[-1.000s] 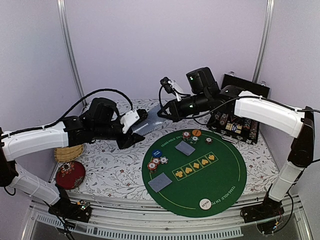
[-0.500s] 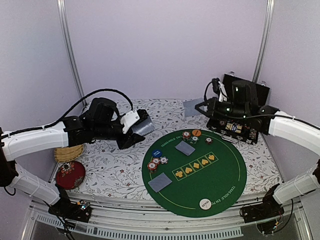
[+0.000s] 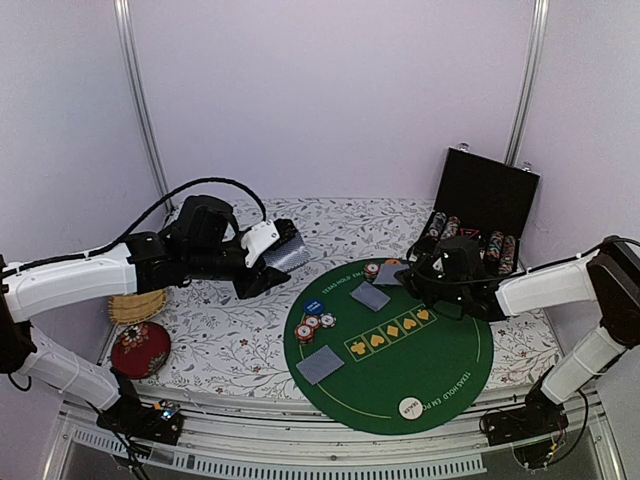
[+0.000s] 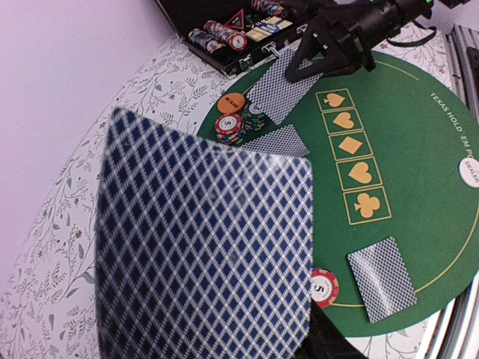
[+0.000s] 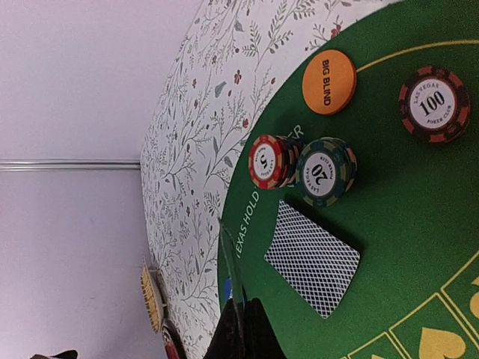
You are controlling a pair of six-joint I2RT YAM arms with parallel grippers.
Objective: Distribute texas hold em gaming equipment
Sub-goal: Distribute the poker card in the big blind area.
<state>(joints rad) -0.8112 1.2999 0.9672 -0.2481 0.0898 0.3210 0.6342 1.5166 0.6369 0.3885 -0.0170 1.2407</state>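
Observation:
My left gripper (image 3: 268,262) is part open around a stack of blue-backed playing cards (image 3: 286,254), held above the floral cloth left of the green mat (image 3: 440,372). The stack covers part of the left wrist view (image 4: 202,247) and hides the fingers. My right gripper (image 3: 408,274) is shut on one card (image 3: 388,273), held low over the mat's far edge; the right wrist view shows that card edge-on (image 5: 230,277). Below it lie a face-down card (image 5: 313,258), a red chip stack (image 5: 269,161), a 20 chip (image 5: 324,170), a 100 chip (image 5: 434,103) and an orange Big Blind disc (image 5: 329,81).
Another face-down card (image 3: 320,364), a blue disc (image 3: 314,307), chips (image 3: 312,325) and a white dealer disc (image 3: 410,407) lie on the mat. An open black chip case (image 3: 480,225) stands at the back right. A straw basket (image 3: 137,305) and red cushion (image 3: 140,348) sit at the left.
The right arm has swung from beside the left gripper's stack out to the right, then down to the mat's far edge, carrying one card. The left arm has not moved.

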